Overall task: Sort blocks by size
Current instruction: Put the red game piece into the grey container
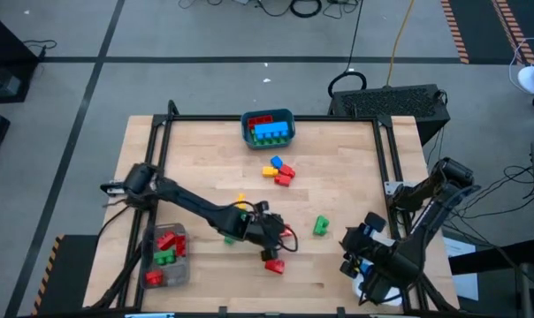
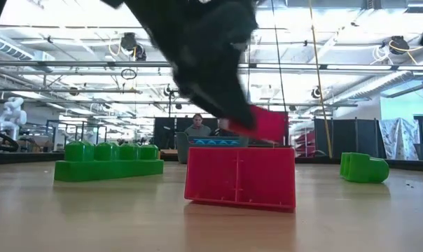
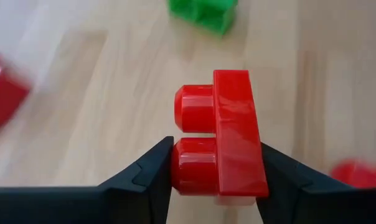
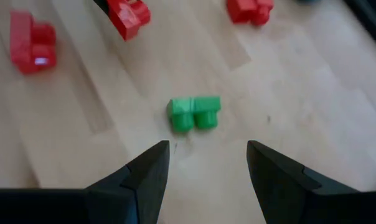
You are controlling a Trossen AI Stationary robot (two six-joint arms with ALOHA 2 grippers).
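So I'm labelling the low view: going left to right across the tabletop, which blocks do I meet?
Long green block → small red block lying on its side in front, with another red block lifted in the left pincer just above it → small green block.

A red block [image 3: 0,93] blurs at the left wrist view's edge; another red block [image 3: 361,174] is cut off opposite. Bricks in the white tray [image 1: 180,270] blend together.

A teal bin [image 1: 246,129] sits at the counter's [image 1: 338,168] twelve o'clock edge; a clear tray [image 1: 180,269] at seven o'clock.
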